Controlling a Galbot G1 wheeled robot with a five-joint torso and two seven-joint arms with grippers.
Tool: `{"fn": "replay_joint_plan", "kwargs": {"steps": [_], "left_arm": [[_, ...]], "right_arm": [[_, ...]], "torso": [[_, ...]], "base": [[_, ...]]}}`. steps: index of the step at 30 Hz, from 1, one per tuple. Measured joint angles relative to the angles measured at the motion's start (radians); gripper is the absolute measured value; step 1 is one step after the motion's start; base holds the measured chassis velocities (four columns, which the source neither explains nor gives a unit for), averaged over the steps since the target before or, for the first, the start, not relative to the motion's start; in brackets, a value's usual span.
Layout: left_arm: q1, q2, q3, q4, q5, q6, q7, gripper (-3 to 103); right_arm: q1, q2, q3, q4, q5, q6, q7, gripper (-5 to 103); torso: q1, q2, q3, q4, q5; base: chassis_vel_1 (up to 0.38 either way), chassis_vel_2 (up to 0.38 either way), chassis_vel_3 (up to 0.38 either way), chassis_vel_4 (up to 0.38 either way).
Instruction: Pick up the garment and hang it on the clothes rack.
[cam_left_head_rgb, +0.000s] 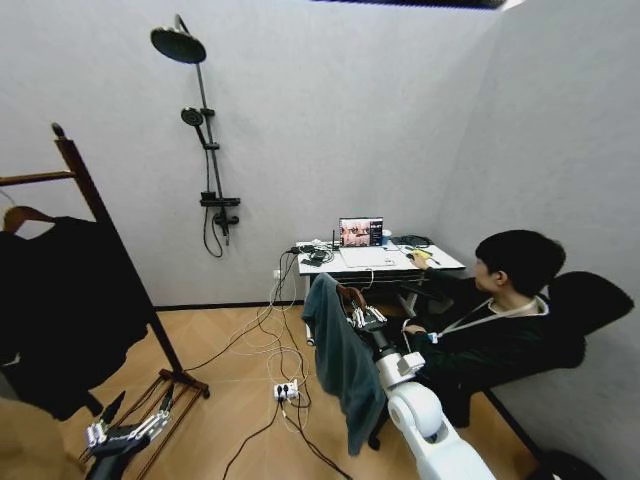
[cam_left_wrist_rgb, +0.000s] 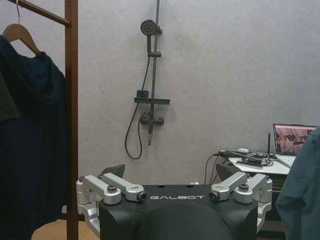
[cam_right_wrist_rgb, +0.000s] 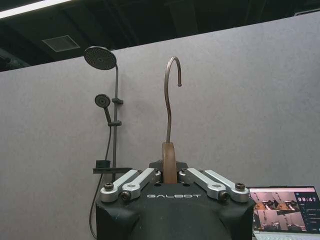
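Observation:
The teal garment (cam_left_head_rgb: 340, 360) hangs on a brown wooden hanger (cam_left_head_rgb: 350, 297) in mid-air at the centre of the head view. My right gripper (cam_left_head_rgb: 362, 318) is shut on the hanger's neck. In the right wrist view the fingers (cam_right_wrist_rgb: 140, 181) close around the wooden neck (cam_right_wrist_rgb: 169, 160) and the metal hook (cam_right_wrist_rgb: 170, 90) rises straight above. The clothes rack (cam_left_head_rgb: 95, 200) stands far left, its post (cam_left_wrist_rgb: 72, 100) also close in the left wrist view. My left gripper (cam_left_head_rgb: 125, 428) hangs low near the rack's base, open (cam_left_wrist_rgb: 177, 196) and holding nothing. An edge of the garment (cam_left_wrist_rgb: 302, 200) shows in the left wrist view.
A dark garment (cam_left_head_rgb: 60, 310) on its own hanger hangs on the rack. A seated person (cam_left_head_rgb: 500, 320) and a desk (cam_left_head_rgb: 440, 262) with a laptop (cam_left_head_rgb: 362, 240) are at the right. Cables and a power strip (cam_left_head_rgb: 286, 390) lie on the floor. A shower fixture (cam_left_head_rgb: 205, 150) is on the wall.

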Motion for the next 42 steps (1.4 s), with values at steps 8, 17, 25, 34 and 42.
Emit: {"fn": "replay_joint_plan", "kwargs": {"steps": [8,17,25,34,42], "left_arm": [[0.000,0.000,0.000,0.000,0.000,0.000,0.000,100],[0.000,0.000,0.000,0.000,0.000,0.000,0.000,100],[0.000,0.000,0.000,0.000,0.000,0.000,0.000,100],[0.000,0.000,0.000,0.000,0.000,0.000,0.000,100],[0.000,0.000,0.000,0.000,0.000,0.000,0.000,100]], "right_arm": [[-0.003,0.003,-0.003,-0.005,-0.005,0.000,-0.002,10],[-0.005,0.002,-0.002,-0.007,0.002,0.006,-0.002,10],[-0.010,0.000,0.003,-0.008,0.002,0.014,-0.007,10],[-0.007,-0.002,0.007,-0.009,0.004,0.018,-0.008,10],[0.003,-0.006,0.005,-0.013,0.005,0.018,-0.007,10]], "torso": [[0.000,0.000,0.000,-0.0003,-0.0001],[0.000,0.000,0.000,-0.0002,-0.0010],[0.000,0.000,0.000,-0.0002,0.0004],[0.000,0.000,0.000,-0.0003,-0.0002],[0.000,0.000,0.000,0.0000,-0.0002]], "base": [[0.083,0.094,-0.077,-0.100],[0.181,0.193,-0.167,-0.180],[0.024,0.018,-0.007,-0.020],[0.005,0.006,0.040,0.038],[0.081,0.075,0.052,0.066]]}}
